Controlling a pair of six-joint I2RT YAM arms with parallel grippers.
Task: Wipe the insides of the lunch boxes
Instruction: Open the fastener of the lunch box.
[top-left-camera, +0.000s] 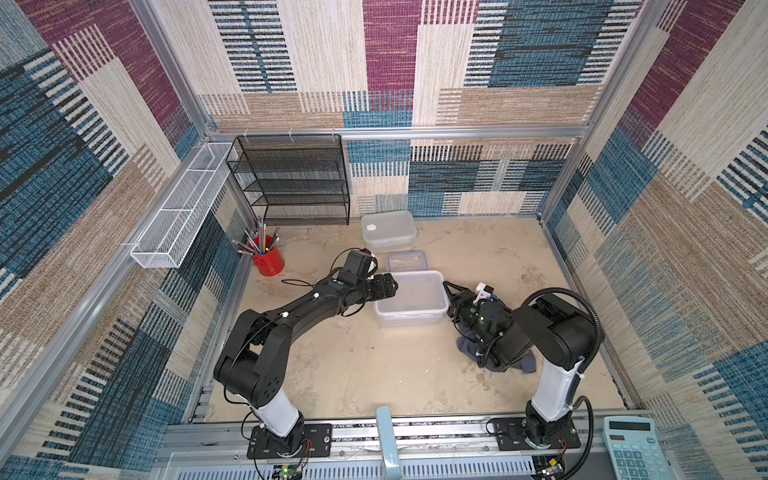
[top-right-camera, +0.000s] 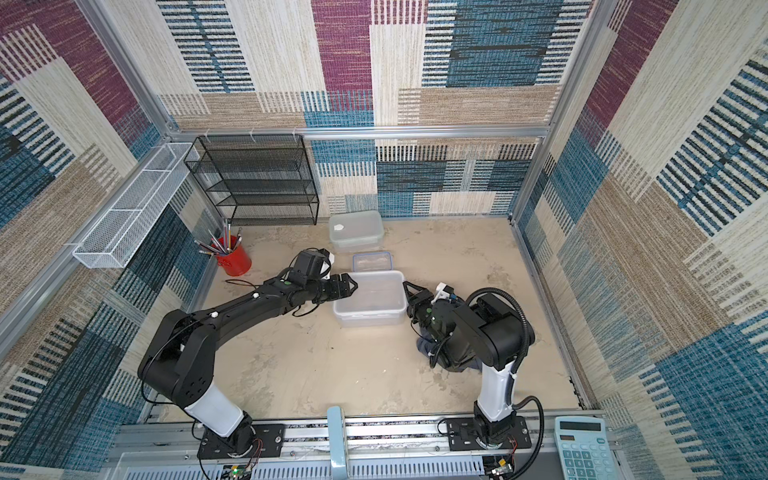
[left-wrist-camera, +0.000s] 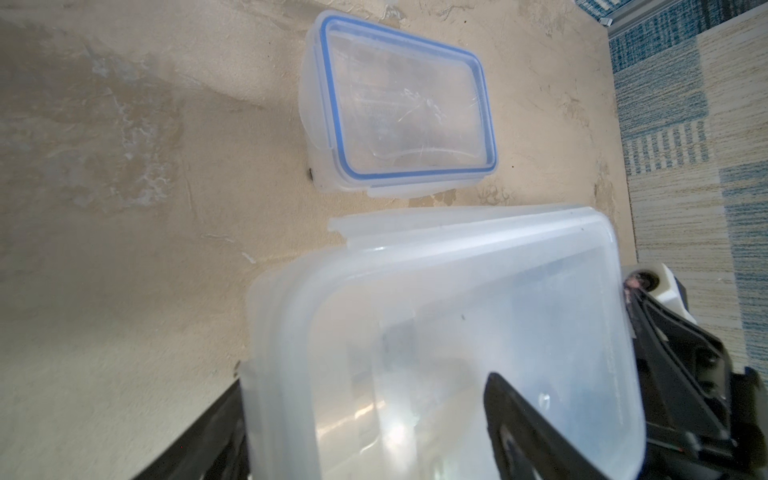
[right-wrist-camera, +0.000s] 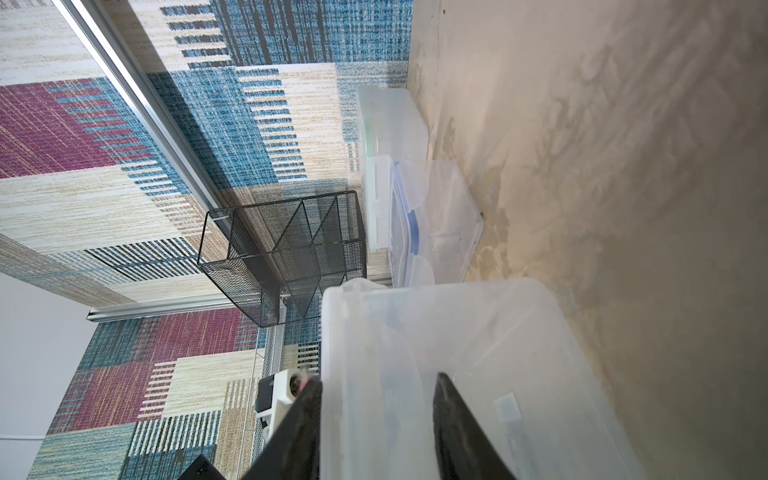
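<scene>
Right gripper (right-wrist-camera: 376, 378) is straddling an end flap (right-wrist-camera: 395, 365) of the large lunch box (top-left-camera: 409, 297), jaws half-parted, grip unclear; left gripper (top-left-camera: 390, 286), spread wide, empty, is straddling the opposite end along its long axis.

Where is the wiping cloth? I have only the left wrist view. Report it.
Observer: The grey-blue cloth lies bunched on the table under the right arm, off the near right corner of the large box.
Operator: Find me the third box.
Observer: The medium box, lid on, sits at the back beside the black mesh rack.
Operator: Name what else is out there.
Observer: A red cup of pencils stands in front of the rack, at the table's left edge.
</scene>
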